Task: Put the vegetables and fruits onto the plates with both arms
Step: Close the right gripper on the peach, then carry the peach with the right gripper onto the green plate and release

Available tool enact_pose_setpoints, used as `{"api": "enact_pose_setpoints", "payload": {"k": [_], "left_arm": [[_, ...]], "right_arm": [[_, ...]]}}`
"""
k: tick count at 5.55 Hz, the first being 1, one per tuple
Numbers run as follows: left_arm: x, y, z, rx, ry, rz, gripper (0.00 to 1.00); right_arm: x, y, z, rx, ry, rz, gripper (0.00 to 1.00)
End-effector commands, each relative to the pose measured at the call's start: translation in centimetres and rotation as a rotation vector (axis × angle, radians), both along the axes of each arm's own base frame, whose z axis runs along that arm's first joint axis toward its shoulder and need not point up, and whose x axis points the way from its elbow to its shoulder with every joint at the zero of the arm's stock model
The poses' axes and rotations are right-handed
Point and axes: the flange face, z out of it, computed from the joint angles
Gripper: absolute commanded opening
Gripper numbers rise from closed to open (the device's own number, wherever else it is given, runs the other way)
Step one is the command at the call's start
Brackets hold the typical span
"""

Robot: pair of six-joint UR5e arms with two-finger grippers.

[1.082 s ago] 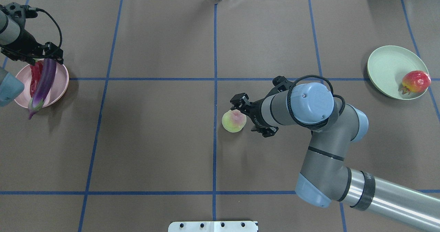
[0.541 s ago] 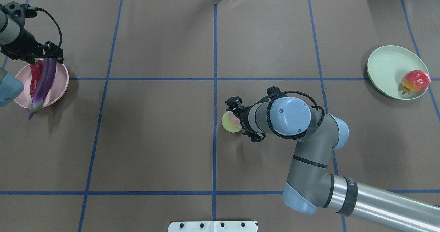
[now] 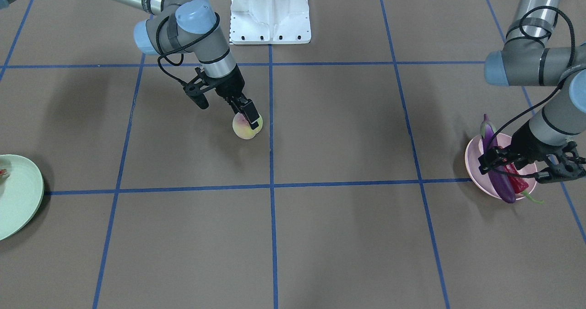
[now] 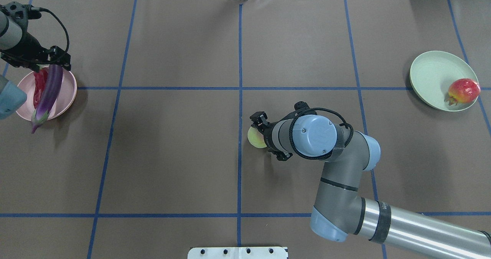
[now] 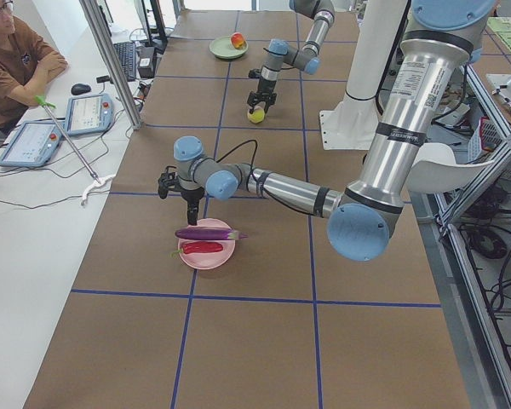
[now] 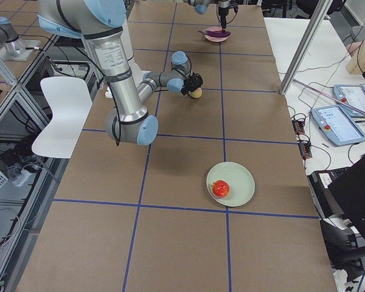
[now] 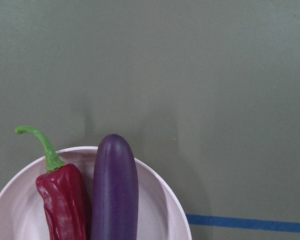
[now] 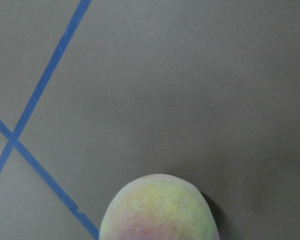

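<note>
The yellow-green peach point(image 4: 253, 138) rests on the table near the centre and also shows in the right wrist view point(image 8: 160, 210). My right gripper point(image 3: 251, 119) is down on it, open, with one finger in front of the peach point(image 3: 241, 130); the other finger is hidden. The purple eggplant point(image 4: 48, 92) and red chili point(image 4: 38, 86) lie on the pink plate point(image 4: 68, 94). My left gripper point(image 4: 42, 65) hovers open and empty over the plate's far edge. The red-orange fruit point(image 4: 464, 91) sits on the mint green plate point(image 4: 429, 75).
The robot's white base block point(image 3: 270, 11) stands at the robot's edge of the table. Blue tape lines cross the brown table cover point(image 4: 172, 144). An operator point(image 5: 13, 68) sits beside the table end with tablets point(image 5: 89, 112).
My right arm has swung left and lowered, so the gripper now covers most of the peach. The left arm and the plates have hardly moved.
</note>
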Motion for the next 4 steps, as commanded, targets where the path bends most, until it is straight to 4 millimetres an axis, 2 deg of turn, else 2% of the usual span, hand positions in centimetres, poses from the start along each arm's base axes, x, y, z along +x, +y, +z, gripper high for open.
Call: {"api": "enact_pose_setpoints", "payload": {"k": [1, 2, 3, 4], "left_arm": [[0.1, 0.0, -0.6, -0.007, 0.008, -0.013, 1.00], [0.1, 0.0, -0.7, -0.007, 0.011, -0.014, 1.00], [0.1, 0.1, -1.1, -0.001, 0.014, -0.014, 1.00], [0.2, 0.1, -1.1, -0.001, 0.014, -0.012, 1.00]], "right_arm": [[5.3, -4.4, -0.4, -0.023, -0.035, -0.019, 0.00], [14.3, -11.6, 1.5, 0.010, -0.029, -0.090, 0.00], [23.9, -17.4, 6.2, 0.094, 0.031, -0.146, 0.00], [31.8, -21.7, 12.1, 0.152, 0.096, -0.214, 0.00]]}}
